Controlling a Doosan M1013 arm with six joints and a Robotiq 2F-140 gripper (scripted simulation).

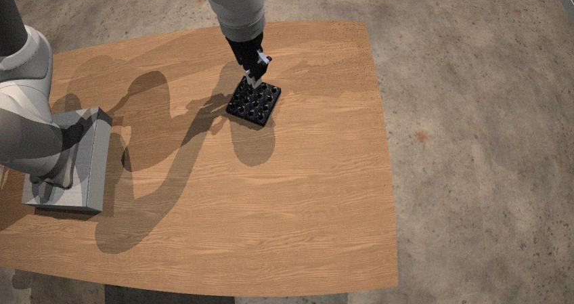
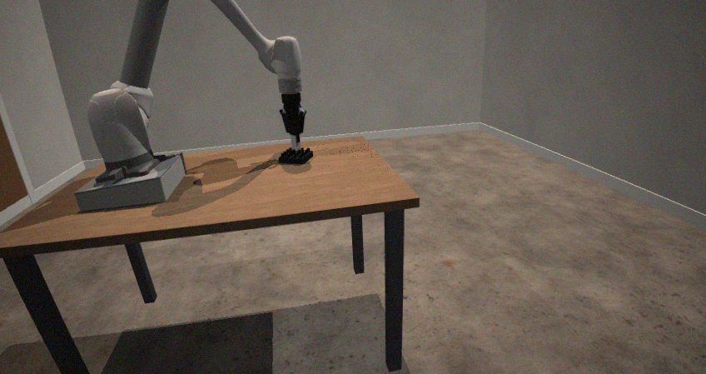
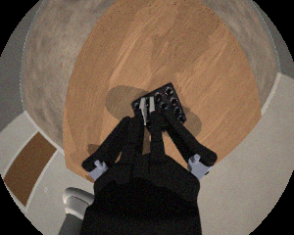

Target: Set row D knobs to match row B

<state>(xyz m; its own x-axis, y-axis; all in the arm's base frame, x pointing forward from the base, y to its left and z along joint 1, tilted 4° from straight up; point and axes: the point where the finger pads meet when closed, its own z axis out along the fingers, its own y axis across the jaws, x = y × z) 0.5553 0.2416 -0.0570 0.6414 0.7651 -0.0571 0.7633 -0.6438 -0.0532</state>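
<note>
Knob box (image 1: 256, 108) (image 2: 295, 159) (image 3: 173, 94) standing on desk (image 1: 322, 180) (image 2: 247, 196) (image 3: 206, 73), toward the far side, right of arm base (image 1: 95, 156) (image 2: 161, 186). Tool (image 1: 253, 84) (image 2: 295, 147) (image 3: 148, 103) clenched, apparently on a knob (image 3: 147, 102) by the box's far edge; row unreadable. Most of box lies near-side of tool. Box squarish, no clear long axis, set askew. Any turn should pivot about that knob's upright axis; neighbours close.

Our arm (image 1: 24, 71) (image 2: 146, 33) (image 3: 77, 203) rises from its foot, bends high, then slopes down to wrist (image 1: 242, 19) (image 2: 288, 63). Our hand (image 1: 253, 84) (image 2: 295, 146) (image 3: 148, 103) points downward, low over desk, pale fingertips close together, narrow gap between. Grip on anything: we cannot tell.
</note>
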